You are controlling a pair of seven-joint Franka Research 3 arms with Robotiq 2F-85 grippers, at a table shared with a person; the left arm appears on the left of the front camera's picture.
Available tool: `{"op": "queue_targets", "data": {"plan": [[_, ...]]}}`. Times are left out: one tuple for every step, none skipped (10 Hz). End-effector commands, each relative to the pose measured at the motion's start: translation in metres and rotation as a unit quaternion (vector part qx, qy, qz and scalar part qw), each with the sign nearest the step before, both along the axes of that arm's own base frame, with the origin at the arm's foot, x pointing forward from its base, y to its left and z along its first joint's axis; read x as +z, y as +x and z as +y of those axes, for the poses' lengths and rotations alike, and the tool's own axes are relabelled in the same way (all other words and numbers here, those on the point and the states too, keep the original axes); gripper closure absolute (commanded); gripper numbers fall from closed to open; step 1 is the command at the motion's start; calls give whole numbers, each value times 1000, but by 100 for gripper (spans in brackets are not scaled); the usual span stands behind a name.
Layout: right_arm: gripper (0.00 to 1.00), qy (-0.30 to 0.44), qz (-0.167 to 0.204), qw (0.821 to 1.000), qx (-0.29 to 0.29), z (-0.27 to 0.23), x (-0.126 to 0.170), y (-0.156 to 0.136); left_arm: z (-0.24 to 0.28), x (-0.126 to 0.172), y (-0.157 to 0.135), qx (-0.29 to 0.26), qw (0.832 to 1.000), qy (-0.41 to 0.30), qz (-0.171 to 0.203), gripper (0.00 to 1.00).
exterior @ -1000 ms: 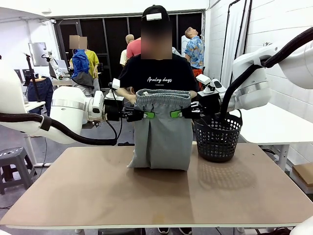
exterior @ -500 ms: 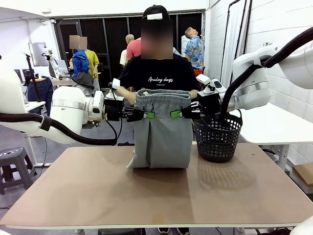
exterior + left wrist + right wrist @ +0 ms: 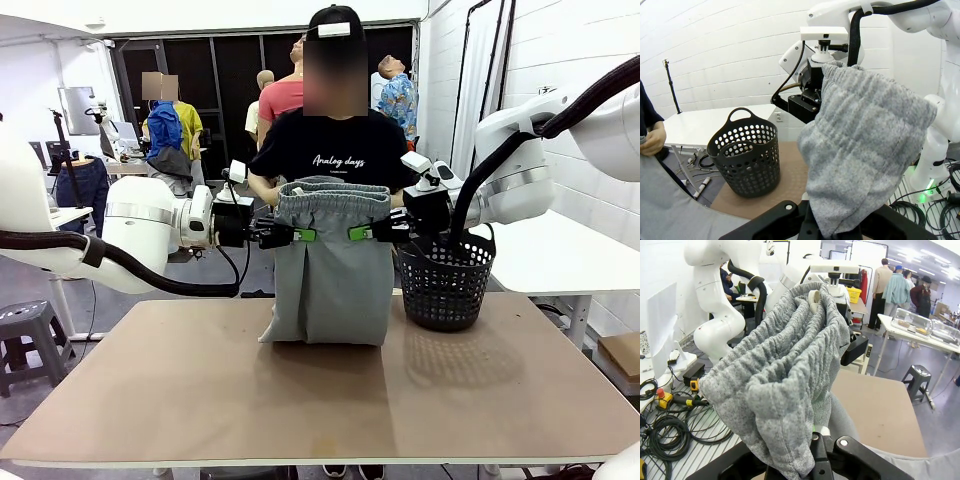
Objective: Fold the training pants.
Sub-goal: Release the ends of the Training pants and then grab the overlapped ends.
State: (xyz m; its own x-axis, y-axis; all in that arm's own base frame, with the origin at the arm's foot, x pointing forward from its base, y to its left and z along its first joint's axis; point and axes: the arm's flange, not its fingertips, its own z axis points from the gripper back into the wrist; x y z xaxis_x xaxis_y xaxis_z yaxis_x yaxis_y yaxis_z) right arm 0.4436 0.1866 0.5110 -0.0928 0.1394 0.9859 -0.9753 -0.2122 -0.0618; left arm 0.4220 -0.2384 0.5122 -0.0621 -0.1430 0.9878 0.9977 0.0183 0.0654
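The light grey training pants (image 3: 332, 270) hang upright over the far half of the table, waistband on top, leg ends held up behind it. My left gripper (image 3: 303, 236) is shut on the pants' left edge just below the waistband. My right gripper (image 3: 360, 234) is shut on the right edge at the same height. In the left wrist view the gathered grey cloth (image 3: 860, 145) bunches up between the black fingers. The right wrist view has the ribbed waistband (image 3: 785, 375) piled over the clamped fingers. A person's hands (image 3: 268, 196) are at the waistband behind the pants.
A black mesh basket (image 3: 446, 283) stands on the table right of the pants, close under my right arm, and also shows in the left wrist view (image 3: 746, 157). The brown tabletop (image 3: 320, 400) stretches toward the near edge. The person stands at the far side.
The person has shifted slightly to the right and straightened up behind the pants. Both grippers and the pants stay where they were.
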Motion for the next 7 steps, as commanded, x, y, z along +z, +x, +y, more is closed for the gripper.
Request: {"op": "queue_targets", "data": {"plan": [[100, 16, -1, 1000, 2, -1, -1, -2, -2, 4, -1, 4, 1000, -9, 0, 100], [100, 16, -1, 1000, 2, -1, -1, -2, -2, 4, -1, 4, 1000, -9, 0, 100], [100, 16, -1, 1000, 2, -1, -1, -2, -2, 4, -1, 4, 1000, -9, 0, 100], [100, 16, -1, 1000, 2, -1, -1, -2, -2, 4, -1, 4, 1000, -9, 0, 100], [100, 16, -1, 1000, 2, -1, -1, -2, -2, 4, -1, 4, 1000, -9, 0, 100], [100, 16, -1, 1000, 2, -1, -1, -2, -2, 4, -1, 4, 1000, -9, 0, 100], [100, 16, -1, 1000, 2, -1, -1, -2, -2, 4, -1, 4, 1000, -9, 0, 100]]}}
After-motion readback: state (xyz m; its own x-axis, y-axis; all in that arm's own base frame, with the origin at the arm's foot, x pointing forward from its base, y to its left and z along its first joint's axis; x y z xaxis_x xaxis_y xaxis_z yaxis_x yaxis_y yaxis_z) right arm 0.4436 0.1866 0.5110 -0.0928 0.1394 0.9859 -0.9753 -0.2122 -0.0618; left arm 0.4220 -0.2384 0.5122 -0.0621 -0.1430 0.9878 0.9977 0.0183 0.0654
